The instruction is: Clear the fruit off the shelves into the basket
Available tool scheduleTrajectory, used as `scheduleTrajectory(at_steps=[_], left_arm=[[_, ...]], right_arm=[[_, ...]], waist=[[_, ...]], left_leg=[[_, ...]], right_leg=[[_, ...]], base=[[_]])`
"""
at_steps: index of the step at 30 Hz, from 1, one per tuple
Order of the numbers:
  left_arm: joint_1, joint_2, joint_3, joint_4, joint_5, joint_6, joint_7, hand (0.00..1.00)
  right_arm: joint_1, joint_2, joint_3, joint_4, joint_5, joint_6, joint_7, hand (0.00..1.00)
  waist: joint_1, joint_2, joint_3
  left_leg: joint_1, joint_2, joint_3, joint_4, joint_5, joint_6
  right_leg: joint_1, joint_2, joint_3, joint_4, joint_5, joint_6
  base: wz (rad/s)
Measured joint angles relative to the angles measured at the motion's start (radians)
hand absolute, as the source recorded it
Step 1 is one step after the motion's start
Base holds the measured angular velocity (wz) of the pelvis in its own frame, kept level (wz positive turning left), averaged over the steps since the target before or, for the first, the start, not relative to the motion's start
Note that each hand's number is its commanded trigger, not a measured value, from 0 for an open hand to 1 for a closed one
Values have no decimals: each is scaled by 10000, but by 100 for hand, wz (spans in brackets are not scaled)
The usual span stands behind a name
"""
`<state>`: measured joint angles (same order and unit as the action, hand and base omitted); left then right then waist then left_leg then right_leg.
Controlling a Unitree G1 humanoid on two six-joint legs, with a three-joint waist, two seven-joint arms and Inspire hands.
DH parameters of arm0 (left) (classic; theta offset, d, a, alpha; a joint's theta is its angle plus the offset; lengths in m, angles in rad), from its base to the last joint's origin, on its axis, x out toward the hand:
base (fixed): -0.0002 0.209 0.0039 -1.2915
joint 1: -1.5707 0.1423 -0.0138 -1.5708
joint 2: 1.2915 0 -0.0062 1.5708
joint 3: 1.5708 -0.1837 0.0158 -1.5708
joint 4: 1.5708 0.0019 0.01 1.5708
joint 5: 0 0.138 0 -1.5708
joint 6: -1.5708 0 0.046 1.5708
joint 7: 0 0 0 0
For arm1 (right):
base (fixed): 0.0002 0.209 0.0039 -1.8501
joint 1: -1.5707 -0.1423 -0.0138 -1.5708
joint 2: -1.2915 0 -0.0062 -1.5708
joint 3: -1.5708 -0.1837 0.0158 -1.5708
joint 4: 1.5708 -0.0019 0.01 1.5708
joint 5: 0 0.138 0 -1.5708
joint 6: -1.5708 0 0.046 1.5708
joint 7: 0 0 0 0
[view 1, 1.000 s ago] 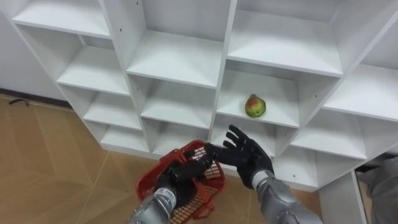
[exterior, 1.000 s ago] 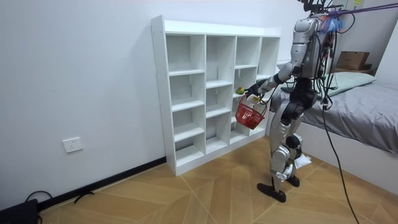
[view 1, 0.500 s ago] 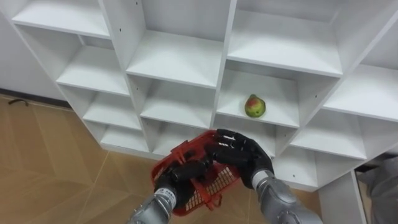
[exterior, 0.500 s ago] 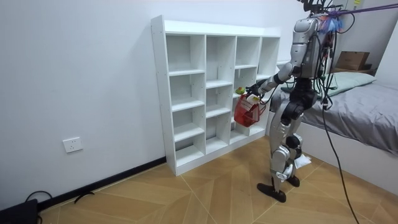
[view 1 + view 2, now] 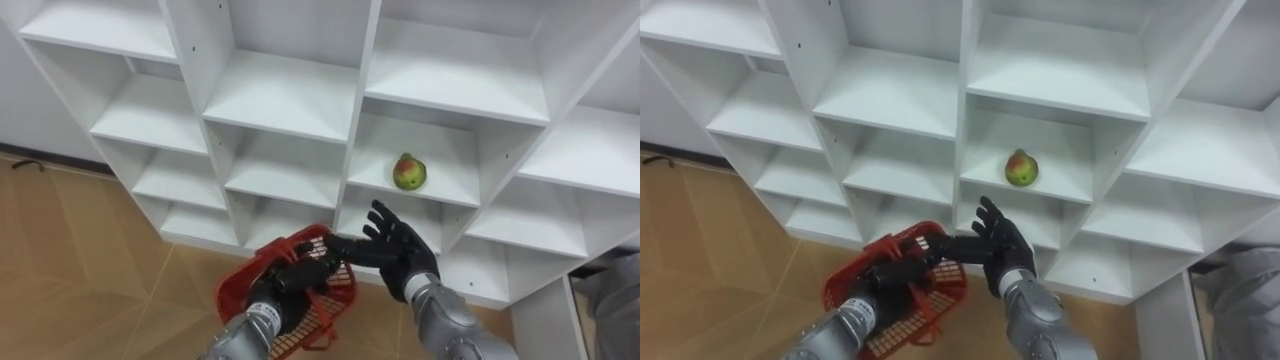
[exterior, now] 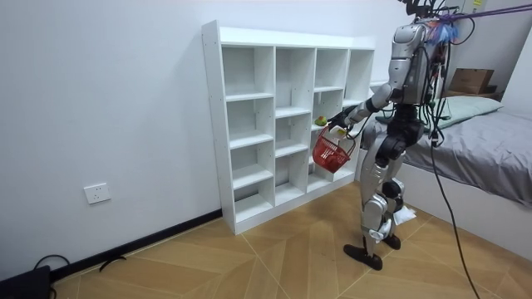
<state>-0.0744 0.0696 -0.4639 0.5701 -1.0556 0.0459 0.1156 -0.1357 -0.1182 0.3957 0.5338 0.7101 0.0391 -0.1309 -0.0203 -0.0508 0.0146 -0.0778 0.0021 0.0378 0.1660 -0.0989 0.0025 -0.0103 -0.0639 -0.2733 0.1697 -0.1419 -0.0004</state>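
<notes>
A green and red pear rests alone on a shelf of the white closet. My left hand is shut on the handle of a red mesh basket, which hangs below the pear's shelf. My right hand is open, fingers spread, just right of the basket handle and below the pear. I stand in front of the closet's right end.
The closet's other compartments hold nothing. Wooden floor lies to the left below the closet. A bed with grey cover stands behind me at the room view's right.
The basket swung up toward the shelves half a second ago and has dropped back down and left. My right hand's fingers have spread again.
</notes>
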Motion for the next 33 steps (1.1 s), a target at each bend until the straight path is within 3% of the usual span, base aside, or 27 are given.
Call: scheduleTrajectory(at_steps=[5, 14, 22, 28, 33], left_arm=[[401, 275, 570, 5, 4, 219, 9, 100], [1095, 701, 1314, 534, 3, 193, 18, 100], [1977, 824, 1750, 983, 527, 191, 35, 100], [2069, 725, 2092, 1844, 1457, 186, -137, 100], [2103, 703, 2351, 2435, 2043, 177, -370, 100]], right_arm=[[1, -135, -354, -21, -33, 201, 136, 0], [227, -257, -1056, -540, -73, 245, 106, 0], [404, -463, -1554, -753, -132, 242, 69, 0], [435, -487, -1856, -777, -731, 239, -58, 0], [423, -557, -2294, -1047, -1391, 137, -646, 0]], waist=[[-2, 5, -1], [-28, 25, -15], [8, 6, -32], [153, 19, -38], [295, -11, -96]], left_leg=[[131, 9, 33, -26, -7, 5], [436, 9, 72, -40, -65, 7], [552, -10, 80, -68, -98, 17], [673, 2, 138, -75, -116, 14], [726, -2, 149, -56, -144, 24]], right_leg=[[91, 7, 42, 6, -1, 0], [367, 25, 135, -8, -29, 21], [462, 12, 146, -10, -61, 52], [553, 20, 206, -6, -60, 51], [611, 17, 213, -1, -74, 61]], base=[[-2], [-2], [0], [-1], [0]])
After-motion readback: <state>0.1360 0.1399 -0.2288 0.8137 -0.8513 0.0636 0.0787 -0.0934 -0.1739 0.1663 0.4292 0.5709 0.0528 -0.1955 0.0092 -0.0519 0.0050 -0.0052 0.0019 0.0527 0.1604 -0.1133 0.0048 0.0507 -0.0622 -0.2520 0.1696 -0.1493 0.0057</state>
